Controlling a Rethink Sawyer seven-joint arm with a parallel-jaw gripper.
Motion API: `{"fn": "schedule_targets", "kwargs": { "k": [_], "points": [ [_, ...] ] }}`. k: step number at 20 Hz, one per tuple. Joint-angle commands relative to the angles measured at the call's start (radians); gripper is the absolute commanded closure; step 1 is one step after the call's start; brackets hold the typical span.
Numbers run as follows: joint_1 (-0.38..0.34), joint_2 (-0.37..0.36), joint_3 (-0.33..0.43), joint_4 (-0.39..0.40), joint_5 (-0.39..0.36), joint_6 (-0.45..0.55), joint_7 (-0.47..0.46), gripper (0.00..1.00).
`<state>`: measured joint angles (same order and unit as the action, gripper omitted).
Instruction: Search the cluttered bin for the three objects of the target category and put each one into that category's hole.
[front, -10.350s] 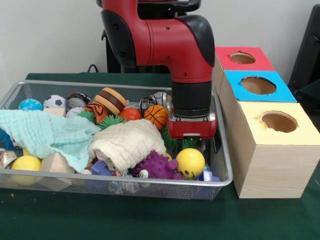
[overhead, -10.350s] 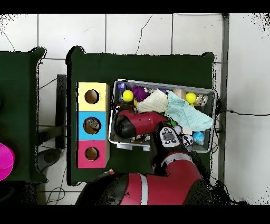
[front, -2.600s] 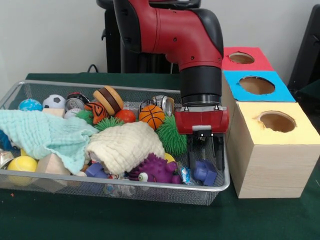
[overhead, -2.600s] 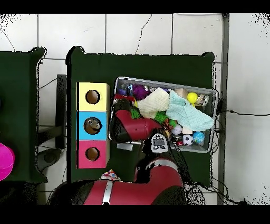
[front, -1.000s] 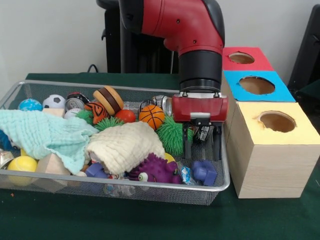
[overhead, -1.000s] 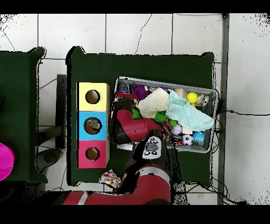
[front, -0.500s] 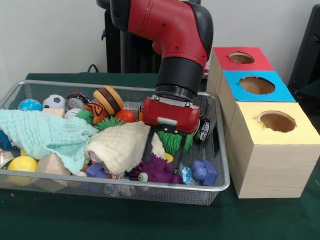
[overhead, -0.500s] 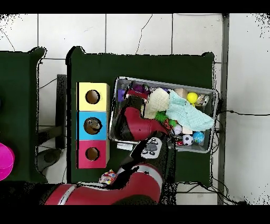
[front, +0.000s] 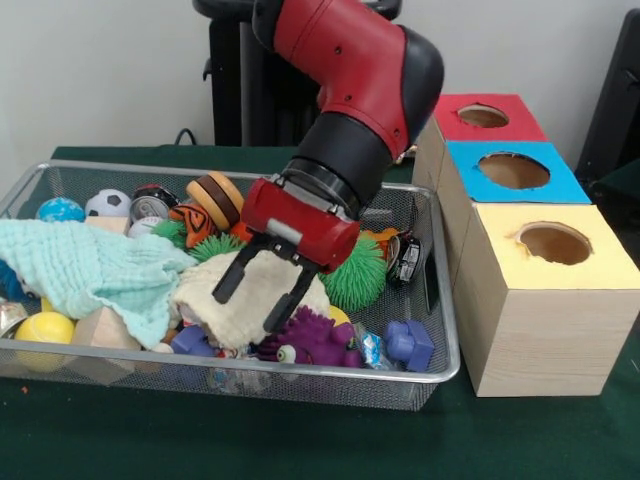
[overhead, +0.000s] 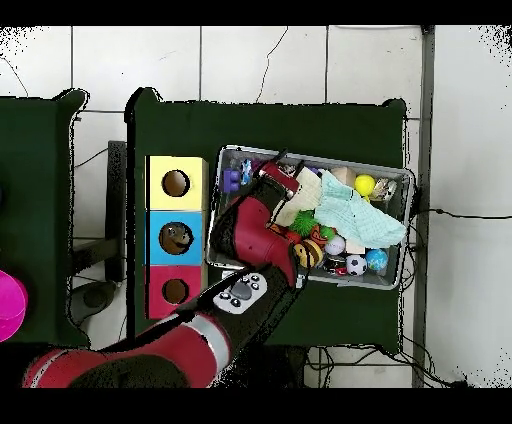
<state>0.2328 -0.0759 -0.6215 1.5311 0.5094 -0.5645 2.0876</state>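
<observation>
red-and-black gripper (front: 252, 297): fingers spread, empty, above cream knitted cloth (front: 240, 290) | transparent bottles: clear plastic partly visible at the basket's near edge, below the cream cloth | handling: likely light, slippery, easily crushed; grip mid-body gently

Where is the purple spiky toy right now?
In the front view, the purple spiky toy sits at the wire basket's near edge, right of centre, between the cream cloth and a blue block, just below the open gripper.

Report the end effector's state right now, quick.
End effector: open, fingers spread, holding nothing, tilted over the cream cloth in the wire bin.
</observation>
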Motion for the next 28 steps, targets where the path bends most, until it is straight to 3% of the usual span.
{"fn": "schedule_targets", "kwargs": {
  "k": [1,4,9,11,14,17,20,24,28],
  "points": [
    [-0.272,0.054,0.228,-0.381,-0.806,-0.160,0.232,0.00],
    [-0.301,0.038,0.313,-0.412,-0.903,-0.094,0.246,0.00],
    [-0.348,0.077,0.404,-0.459,-0.948,-0.061,0.224,0.00],
    [-0.349,0.074,0.407,-0.443,-0.935,-0.074,0.199,0.00],
    [-0.360,0.070,0.433,-0.455,-0.983,-0.059,0.201,0.00],
    [-0.376,0.060,0.487,-0.485,-1.099,0.007,0.240,0.00],
    [-0.371,0.076,0.486,-0.547,-1.157,-0.052,0.232,0.00],
    [-0.389,0.170,0.521,-0.685,-1.169,-0.095,0.201,0.00],
    [-0.393,0.200,0.531,-0.723,-1.152,-0.095,0.163,0.00]
  ]
}}
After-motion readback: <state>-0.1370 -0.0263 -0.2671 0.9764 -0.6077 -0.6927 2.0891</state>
